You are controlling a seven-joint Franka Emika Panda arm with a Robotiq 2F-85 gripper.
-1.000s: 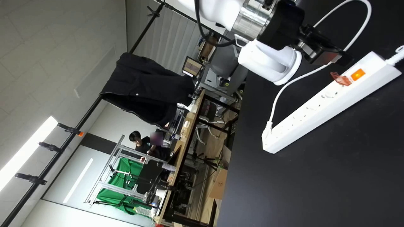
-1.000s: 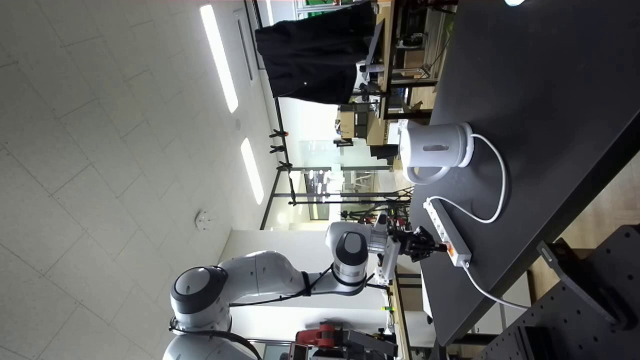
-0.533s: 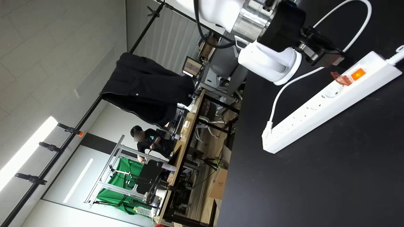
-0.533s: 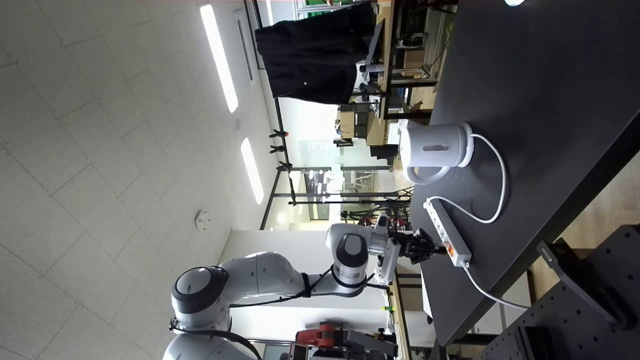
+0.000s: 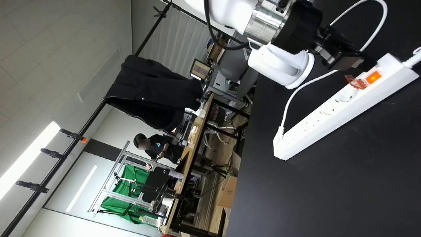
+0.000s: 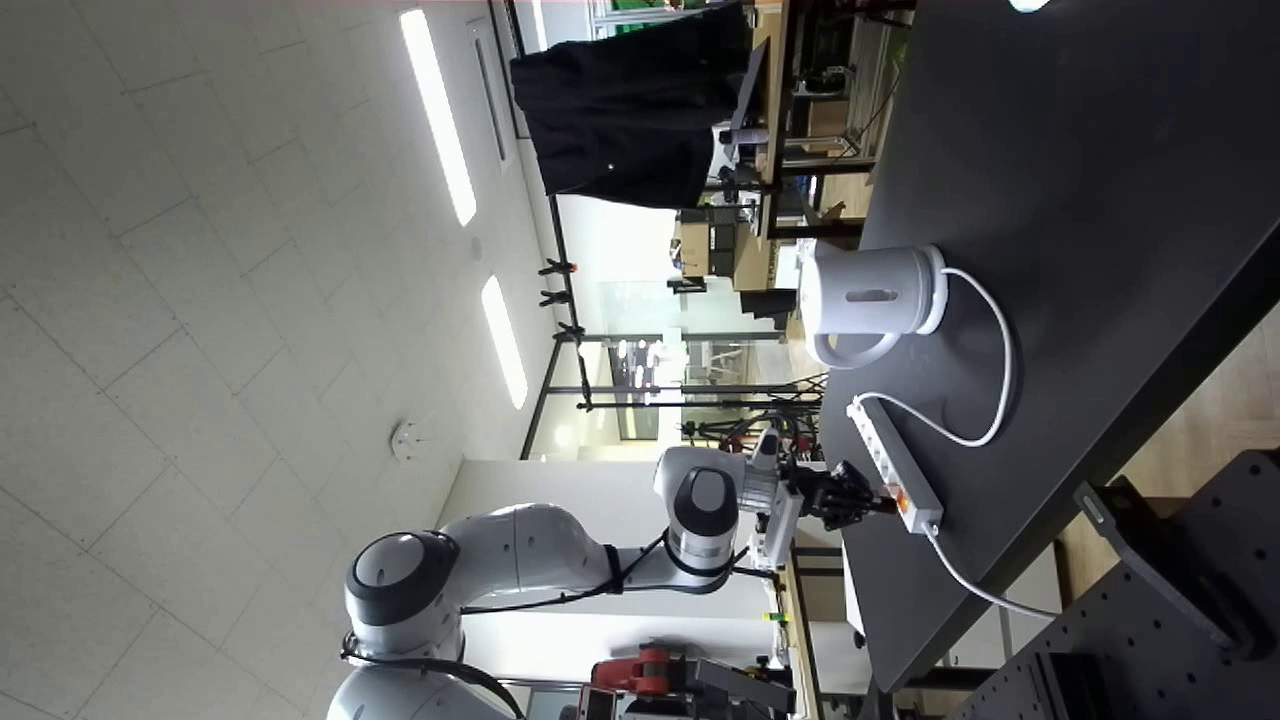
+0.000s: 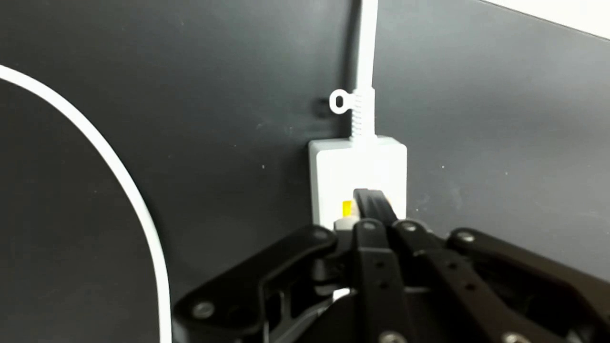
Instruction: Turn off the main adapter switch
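The clenched tool (image 7: pixel 375 204) hangs at the orange rocker switch (image 5: pixel 373 78) of the white power strip (image 5: pixel 342 110) on the table (image 5: pixel 329 194); contact cannot be told.

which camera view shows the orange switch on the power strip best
An exterior view: the orange switch shows large and nearly whole beside a reddish flap. In the wrist view only a yellow sliver shows beside the gripper. In an exterior view where the power strip looks small, it is a tiny patch.
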